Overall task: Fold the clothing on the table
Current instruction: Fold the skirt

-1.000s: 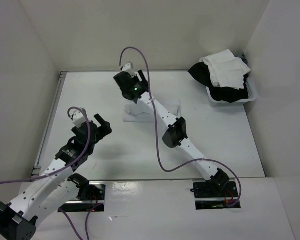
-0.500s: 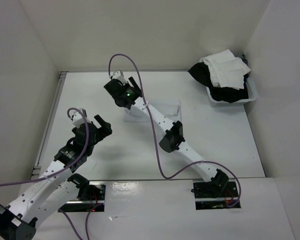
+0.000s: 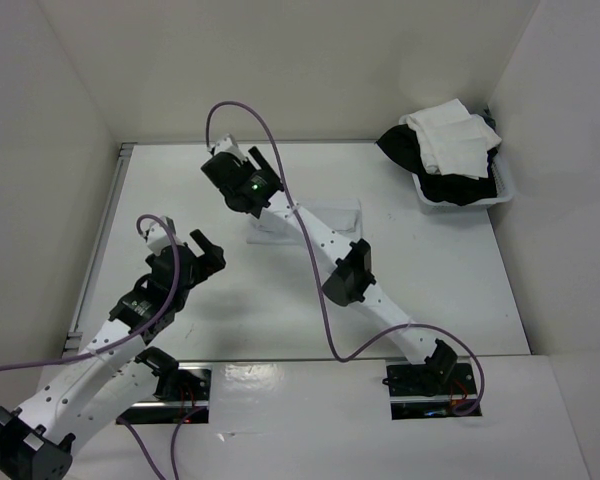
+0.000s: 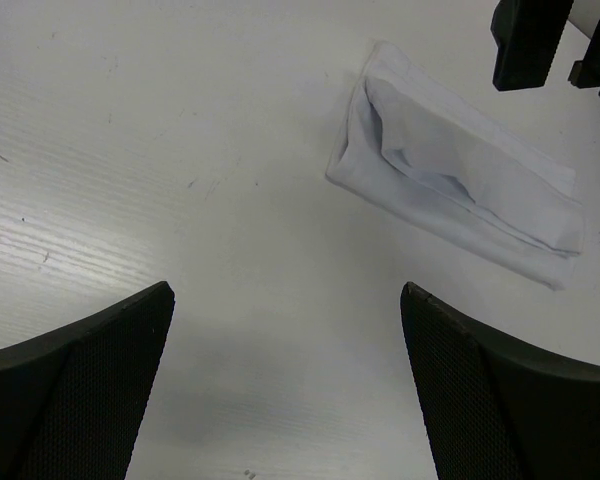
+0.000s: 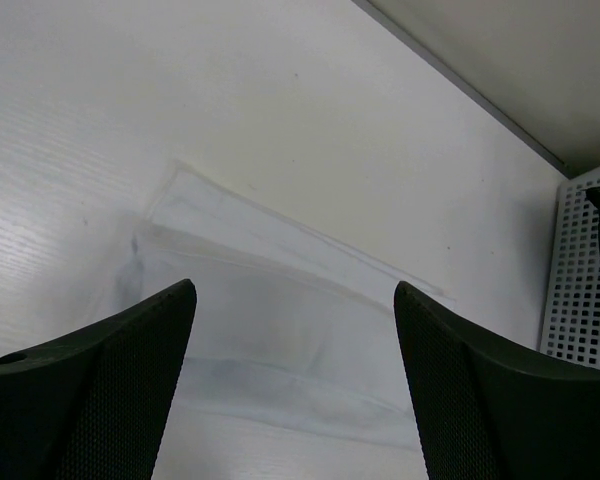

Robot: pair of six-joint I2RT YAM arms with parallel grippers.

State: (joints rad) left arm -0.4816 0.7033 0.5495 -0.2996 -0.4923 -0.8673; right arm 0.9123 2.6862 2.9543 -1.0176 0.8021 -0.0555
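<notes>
The clothing lies folded into a small white rectangle on the table, with my right arm crossing over its left part. In the left wrist view the clothing lies flat and apart from my left gripper. That gripper is open over bare table, and in the top view the left gripper hovers left of the fabric. My right gripper is raised just beyond the clothing's left end. It is open, and its own view shows the clothing below the empty right gripper.
A white plastic bin with a heap of white and black garments stands at the back right corner; its perforated wall shows in the right wrist view. White walls enclose the table. A grey strip runs along its left edge.
My right gripper has swung to the left, off the clothing's left end, staying open. The left arm has barely moved and the clothing lies as before.
</notes>
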